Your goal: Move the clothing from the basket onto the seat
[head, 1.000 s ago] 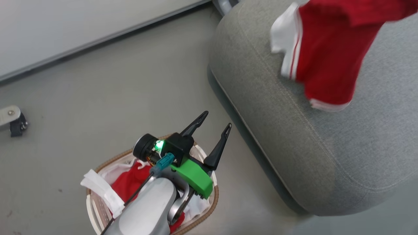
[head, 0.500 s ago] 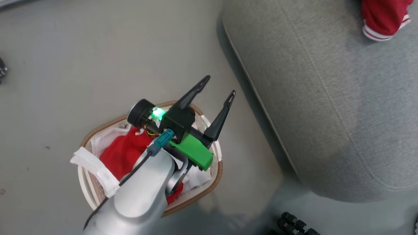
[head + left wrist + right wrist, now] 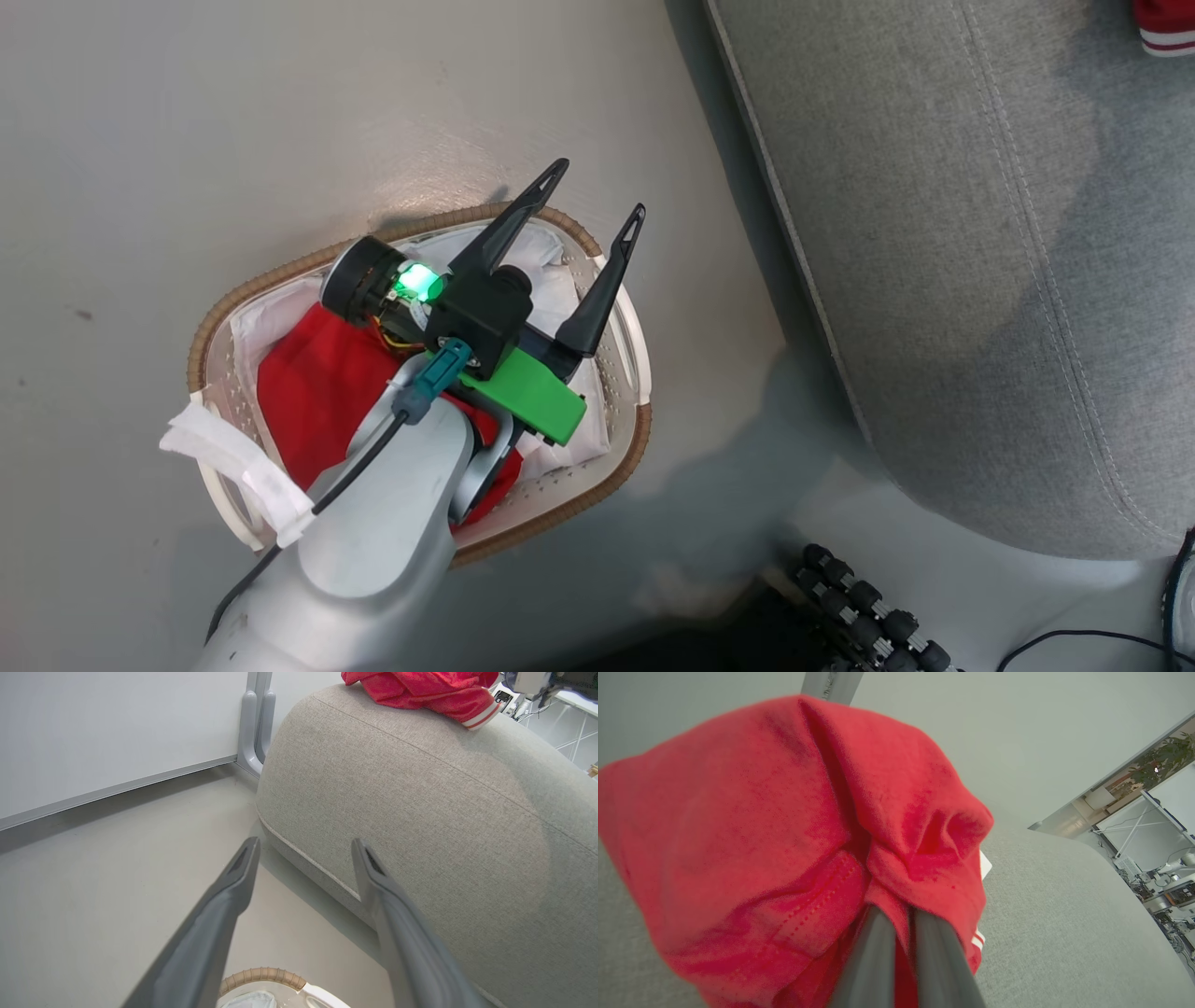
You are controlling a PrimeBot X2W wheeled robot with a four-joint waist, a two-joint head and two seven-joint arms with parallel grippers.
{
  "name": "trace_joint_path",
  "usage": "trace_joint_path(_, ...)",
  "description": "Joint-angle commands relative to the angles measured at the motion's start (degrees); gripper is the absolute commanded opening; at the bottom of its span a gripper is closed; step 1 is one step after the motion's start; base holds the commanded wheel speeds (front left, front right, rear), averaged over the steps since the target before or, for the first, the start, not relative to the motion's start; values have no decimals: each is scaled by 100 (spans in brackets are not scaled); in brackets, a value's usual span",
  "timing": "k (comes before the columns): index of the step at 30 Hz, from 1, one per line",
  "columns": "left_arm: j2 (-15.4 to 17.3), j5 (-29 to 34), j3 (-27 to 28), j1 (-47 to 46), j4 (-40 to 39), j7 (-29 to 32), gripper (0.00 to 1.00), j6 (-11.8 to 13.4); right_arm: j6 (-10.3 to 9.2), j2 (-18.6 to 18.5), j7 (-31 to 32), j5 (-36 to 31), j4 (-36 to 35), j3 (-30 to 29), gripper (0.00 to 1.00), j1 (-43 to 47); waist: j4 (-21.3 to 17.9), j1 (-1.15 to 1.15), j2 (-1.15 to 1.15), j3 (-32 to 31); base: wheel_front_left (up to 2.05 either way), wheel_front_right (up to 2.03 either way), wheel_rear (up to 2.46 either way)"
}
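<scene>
Over on the seat [image 3: 1064, 933], the red top [image 3: 775, 849] is bunched around the right gripper [image 3: 899, 917], whose jaws are pinched fully together on a fold of it. In the left wrist view the cloth looks like it's lying on the cushion top, well in from the rounded edge. So imo the move here is just a clean drop: spread the fingers wide, then back out along their own line so the fabric doesn't snag and get dragged off. The basket [image 3: 611, 471] sits on the floor [image 3: 233, 140] just beside the seat, with another red garment [image 3: 308, 392] on its white liner [image 3: 560, 280]. The left gripper [image 3: 598, 189] hangs over the basket's far side, jaws spread wide, holding nothing. It'd want to tip down and go for the red cloth, not the liner.
</scene>
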Motion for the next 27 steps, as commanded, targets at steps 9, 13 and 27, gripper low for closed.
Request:
trace_joint_path(9,82,5,-14,39,99,3,100,-43,-8,228,-12,314,-249,-130,100,823,-150,-1,0,-118,0,0,0)
trace_joint_path(13,89,-27,32,79,108,3,100,-49,-8,210,-12,566,-421,35,100,1210,-184,-1,0,-320,0,0,0)
trace_joint_path(27,-199,-196,335,507,225,3,100,-82,-8,-117,-13,1021,-587,278,100,2271,269,-1,0,-1720,0,0,0)
